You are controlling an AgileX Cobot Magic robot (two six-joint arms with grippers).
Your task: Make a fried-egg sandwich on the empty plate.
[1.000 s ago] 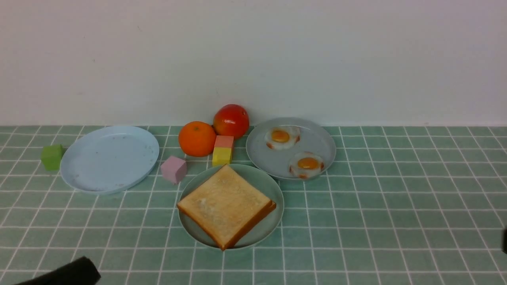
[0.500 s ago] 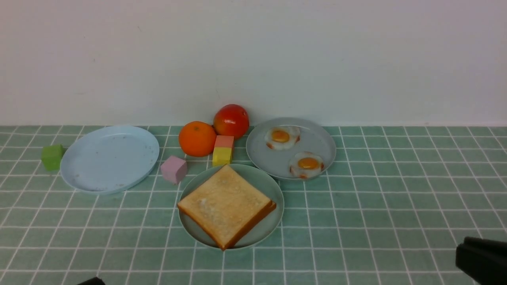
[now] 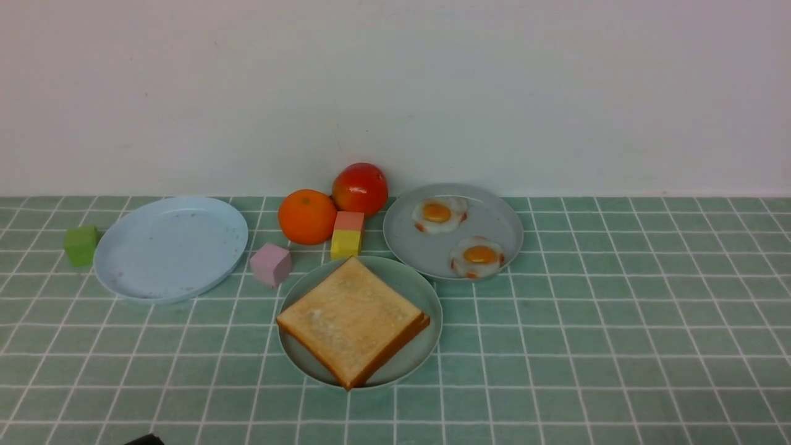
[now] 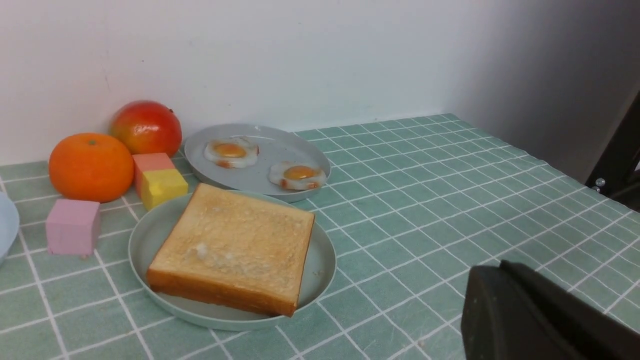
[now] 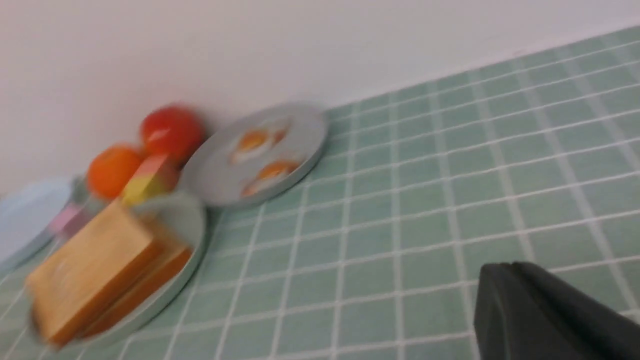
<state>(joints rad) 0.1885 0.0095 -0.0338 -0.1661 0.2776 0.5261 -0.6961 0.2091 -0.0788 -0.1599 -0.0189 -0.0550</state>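
On the green tiled cloth (image 3: pixel 618 321) we see the toast (image 3: pixel 352 321) resting on the mint-green plate (image 3: pixel 420 352), near centre. Our left gripper (image 4: pixel 530 315) and right gripper (image 5: pixel 545 315) are both closed, holding nothing.

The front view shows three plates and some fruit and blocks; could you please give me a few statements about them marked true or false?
1. Two fried eggs lie on the grey plate. True.
2. The pale blue plate holds a toast slice. False: nothing lies on it; the toast sits on the mint-green plate.
3. A pink-orange block sits on top of a yellow block. True.
4. The green cube stands between the orange and the grey plate. False: it stands at the pale blue plate's far left side.
5. The red fruit is behind the orange, nearer the wall. True.
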